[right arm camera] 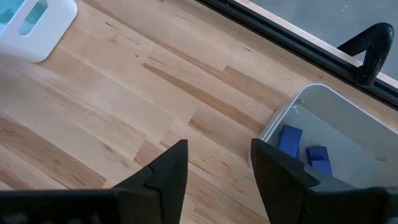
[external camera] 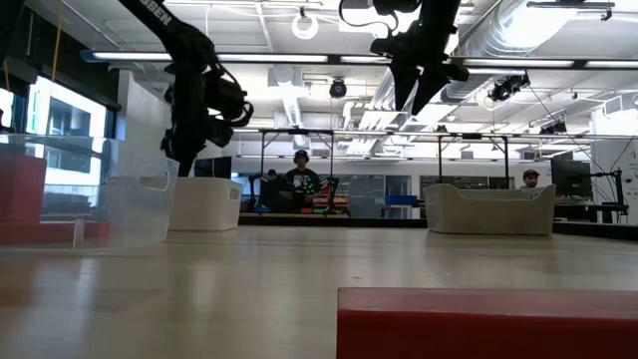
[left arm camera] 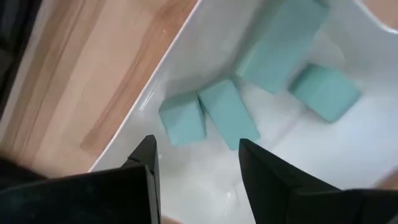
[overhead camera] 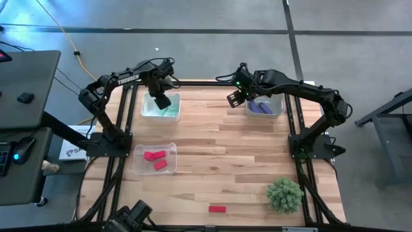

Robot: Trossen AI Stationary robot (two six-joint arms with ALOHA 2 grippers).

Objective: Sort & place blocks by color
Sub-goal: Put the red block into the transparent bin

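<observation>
One red block [overhead camera: 217,209] left on my table's near edge, unsorted. Left gripper [left arm camera: 196,155] open, empty, over teal tray [overhead camera: 145,108]; right gripper [right arm camera: 217,163] open, empty, beside purple tray [overhead camera: 279,109]. Risk: clipping either tray wall on retreat.

Two dark jointed arms; white lettering on the left arm [overhead camera: 127,79]; black cables along both.

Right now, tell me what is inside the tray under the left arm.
The white tray holds four teal blocks, two side by side and touching. The left gripper hovers above with fingers open and empty. Its fingers cover part of the tray floor.
</observation>
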